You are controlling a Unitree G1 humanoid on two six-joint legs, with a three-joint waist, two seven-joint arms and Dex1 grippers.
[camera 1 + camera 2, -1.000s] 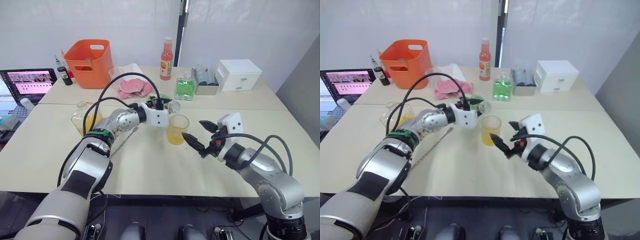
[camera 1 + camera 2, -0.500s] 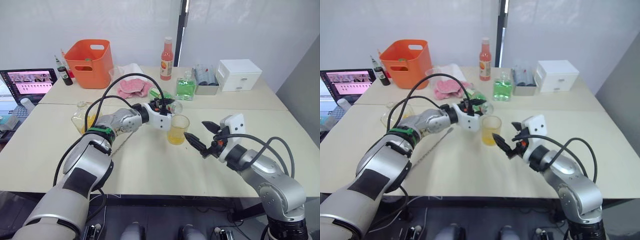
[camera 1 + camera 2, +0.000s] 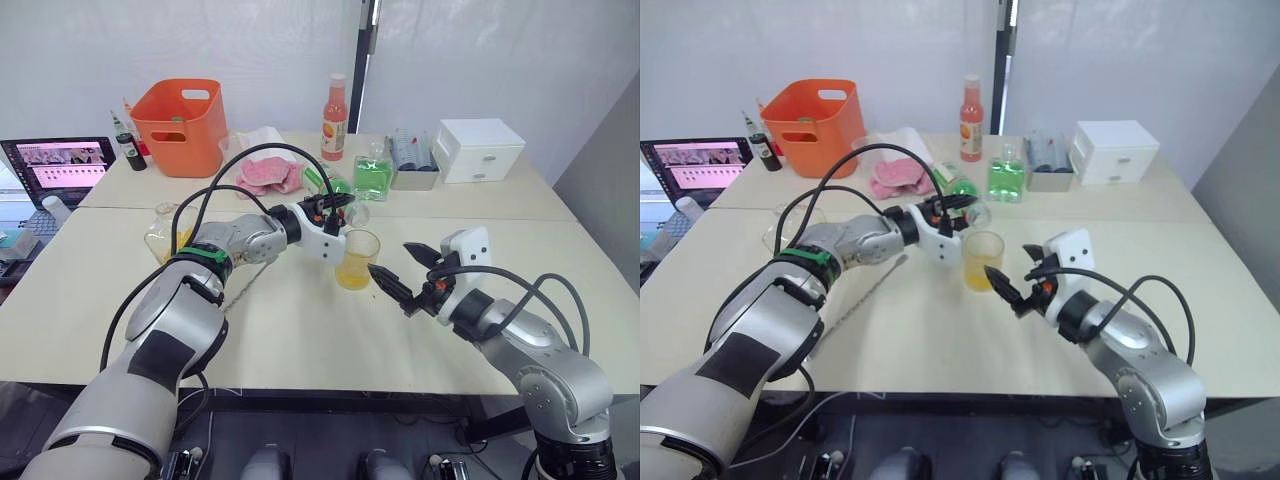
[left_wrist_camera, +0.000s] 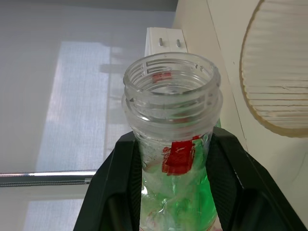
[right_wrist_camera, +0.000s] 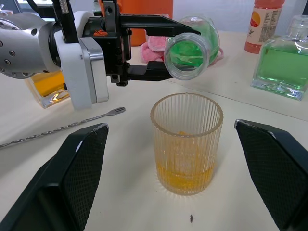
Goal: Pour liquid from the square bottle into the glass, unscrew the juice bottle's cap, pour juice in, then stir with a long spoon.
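Observation:
My left gripper (image 3: pixel 336 205) is shut on the juice bottle (image 3: pixel 325 186), which lies tilted with its open mouth (image 5: pixel 187 50) above the far rim of the glass (image 3: pixel 357 258). The cap is out of view. The ribbed glass (image 5: pixel 186 142) holds a shallow layer of orange-yellow liquid (image 5: pixel 185 177). My right gripper (image 3: pixel 388 257) is open just right of the glass, with its fingers (image 5: pixel 82 163) on either side of it and not touching. The square bottle (image 3: pixel 170 235) stands at the left by my left forearm. The long spoon (image 5: pixel 62 127) lies flat on the table left of the glass.
At the back stand an orange basket (image 3: pixel 180 125), a pink cloth (image 3: pixel 268 175), a tall pink-orange bottle (image 3: pixel 333 118), a green square bottle (image 3: pixel 370 178), a tray of glasses (image 3: pixel 410 155) and a white drawer box (image 3: pixel 480 148). A laptop (image 3: pixel 60 165) sits far left.
My left gripper has lifted the juice bottle's base, tipping it further toward the glass. The right gripper has barely moved.

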